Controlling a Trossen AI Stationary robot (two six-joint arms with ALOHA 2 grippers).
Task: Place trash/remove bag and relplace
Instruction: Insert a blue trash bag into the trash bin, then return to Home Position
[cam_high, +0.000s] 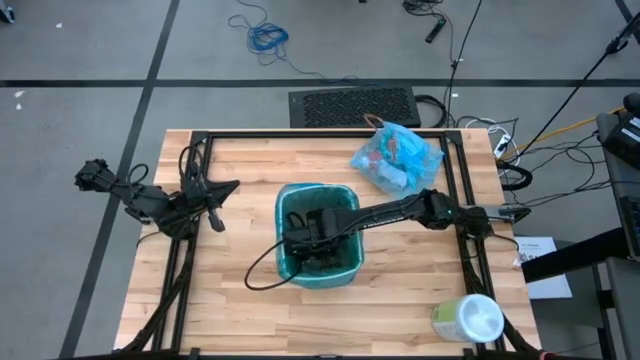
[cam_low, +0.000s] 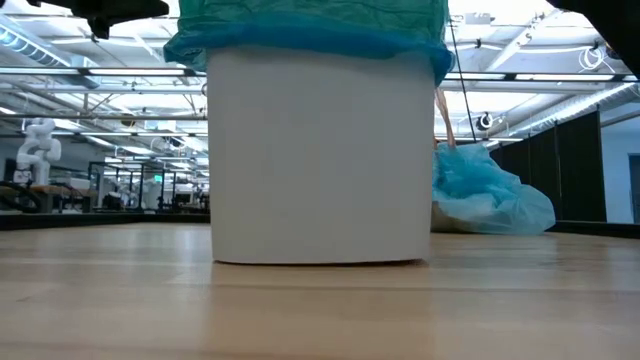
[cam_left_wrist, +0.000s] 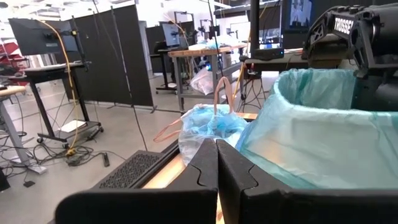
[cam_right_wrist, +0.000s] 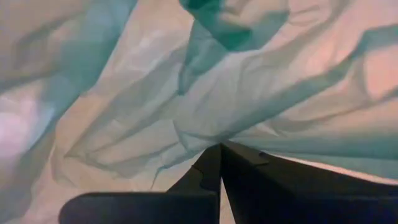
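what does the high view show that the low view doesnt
Only the high view: the right gripper shut, down inside the bin; the left gripper shut, waiting at the table's left; the wipes tub upright at the near right corner. Only the low view: the bin's white wall and the room behind. Both: the green liner over the rim and the tied blue bag beyond the bin.

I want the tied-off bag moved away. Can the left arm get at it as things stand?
Probably not directly: the left gripper waits left of the bin, which, with the right arm, stands between it and the blue bag.
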